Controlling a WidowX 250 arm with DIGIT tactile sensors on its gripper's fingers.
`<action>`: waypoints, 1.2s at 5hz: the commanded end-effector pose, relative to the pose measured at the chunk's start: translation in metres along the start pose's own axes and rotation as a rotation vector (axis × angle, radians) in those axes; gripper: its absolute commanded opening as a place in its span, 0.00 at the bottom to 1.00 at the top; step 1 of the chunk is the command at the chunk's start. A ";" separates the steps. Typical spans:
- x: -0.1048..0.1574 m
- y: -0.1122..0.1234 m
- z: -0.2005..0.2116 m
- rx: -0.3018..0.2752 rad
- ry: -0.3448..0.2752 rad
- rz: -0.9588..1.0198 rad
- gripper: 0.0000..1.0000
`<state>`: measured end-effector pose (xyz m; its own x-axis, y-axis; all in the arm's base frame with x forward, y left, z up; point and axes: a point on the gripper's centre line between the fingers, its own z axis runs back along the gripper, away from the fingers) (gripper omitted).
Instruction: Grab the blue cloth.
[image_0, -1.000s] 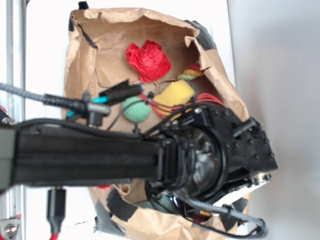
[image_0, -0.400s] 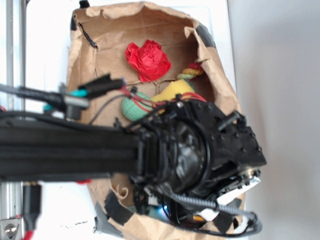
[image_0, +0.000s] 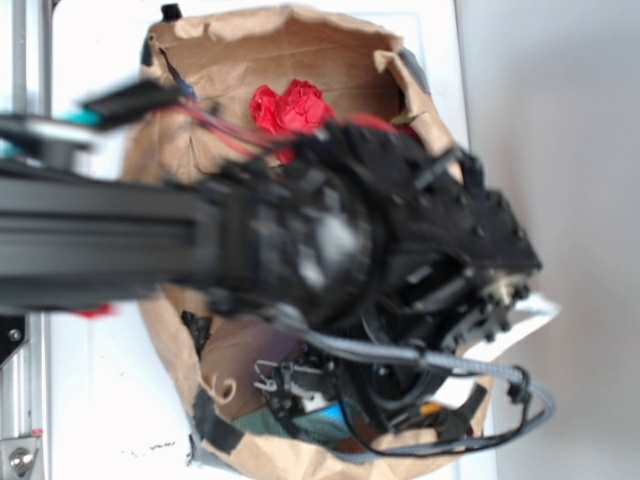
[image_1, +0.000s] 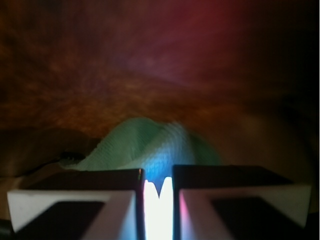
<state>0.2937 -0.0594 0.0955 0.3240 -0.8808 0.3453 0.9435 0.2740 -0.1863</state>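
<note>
A white tabletop (image_0: 100, 400) lies under bright, even light. To its right runs a plain pale grey surface (image_0: 570, 150). A metal rail (image_0: 22, 50) stands along the left edge.

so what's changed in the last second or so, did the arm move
Yes. In the exterior view the arm swung up the picture, further over the paper bag; it now hides the green ball and yellow item seen earlier. The wrist view shows the gripper nearly shut on the blue cloth. The red cloth stayed put.
</note>
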 end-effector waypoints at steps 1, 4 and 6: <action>0.001 -0.001 0.061 0.302 -0.034 0.391 0.00; 0.002 -0.002 0.061 0.313 -0.032 0.383 1.00; -0.008 -0.007 0.019 0.147 0.070 0.145 1.00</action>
<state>0.2879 -0.0426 0.0904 0.4734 -0.8494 0.2333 0.8807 0.4509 -0.1453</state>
